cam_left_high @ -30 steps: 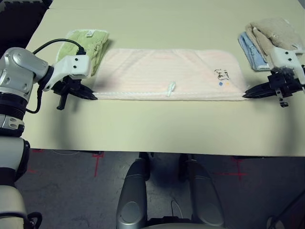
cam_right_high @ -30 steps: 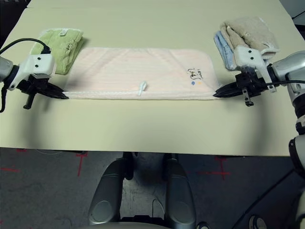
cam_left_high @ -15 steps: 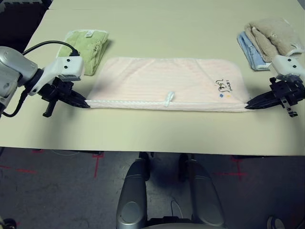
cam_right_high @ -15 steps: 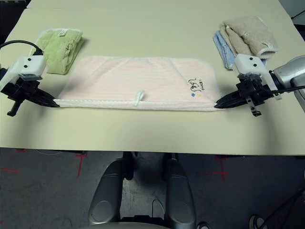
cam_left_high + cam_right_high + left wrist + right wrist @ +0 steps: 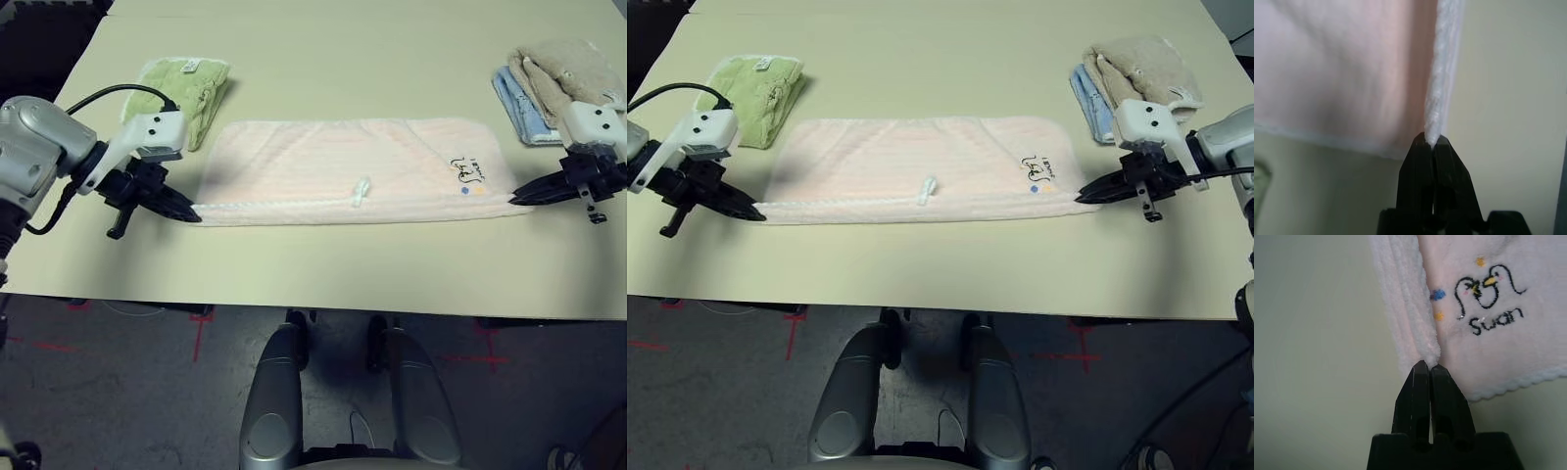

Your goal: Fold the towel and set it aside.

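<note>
The left gripper (image 5: 1433, 142) has its jaws pressed together on the white-edged border of the pink towel (image 5: 343, 162), at one end of the edge nearest the robot; the right gripper (image 5: 1430, 366) pinches that same border at its other end, jaws likewise together. Between the two sets of jaws the border runs across the table (image 5: 323, 269) as a nearly straight band, and about midway along it a small pale loop (image 5: 361, 191) stands against the pink cloth. Just beside the right jaws, on the towel's face, dark stitching (image 5: 1496, 320) reads "swan", and next to the word is an embroidered outline of birds (image 5: 1484, 286) in black thread with a yellow beak, with a blue spot (image 5: 1438, 294) and small yellow-orange spots near it. Beyond both pairs of jaws the rest of the towel lies spread as a wide, shallow panel with rounded far corners and faint slanting creases. Farther out, past the left jaws, is a folded green towel (image 5: 181, 93), with a small white label (image 5: 191, 66) near its far edge; its writing is too small to read. Past the right jaws lie a folded blue towel (image 5: 522, 113) and a folded beige towel (image 5: 566, 73), the beige one partly over the blue.
</note>
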`<control>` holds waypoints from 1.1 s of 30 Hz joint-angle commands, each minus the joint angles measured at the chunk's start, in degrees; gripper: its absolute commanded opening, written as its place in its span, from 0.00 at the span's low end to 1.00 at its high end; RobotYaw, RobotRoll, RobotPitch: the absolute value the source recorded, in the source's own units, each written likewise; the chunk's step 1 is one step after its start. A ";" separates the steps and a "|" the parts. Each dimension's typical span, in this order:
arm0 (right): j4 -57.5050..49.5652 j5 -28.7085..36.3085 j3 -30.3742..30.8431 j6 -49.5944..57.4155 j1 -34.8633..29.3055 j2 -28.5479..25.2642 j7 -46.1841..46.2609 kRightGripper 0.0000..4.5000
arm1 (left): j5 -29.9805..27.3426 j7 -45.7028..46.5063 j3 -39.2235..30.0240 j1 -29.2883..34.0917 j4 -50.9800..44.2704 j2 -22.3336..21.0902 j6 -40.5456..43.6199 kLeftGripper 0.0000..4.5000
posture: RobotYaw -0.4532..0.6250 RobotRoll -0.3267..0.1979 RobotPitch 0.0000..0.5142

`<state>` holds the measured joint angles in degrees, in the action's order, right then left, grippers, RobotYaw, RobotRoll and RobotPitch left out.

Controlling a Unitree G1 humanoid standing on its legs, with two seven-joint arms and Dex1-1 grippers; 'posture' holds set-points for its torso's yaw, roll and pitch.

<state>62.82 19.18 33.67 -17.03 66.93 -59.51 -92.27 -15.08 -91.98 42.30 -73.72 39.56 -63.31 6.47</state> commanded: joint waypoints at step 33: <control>12.22 -26.80 -22.35 -3.38 4.68 10.77 35.22 0.00 | 26.76 17.04 -22.53 -8.93 31.10 15.50 -17.34 0.01 | 0.45 0.62 0.63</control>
<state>72.89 -5.68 12.15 -20.75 71.63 -47.69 -59.27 9.54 -75.77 20.57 -82.90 68.71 -46.76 -10.87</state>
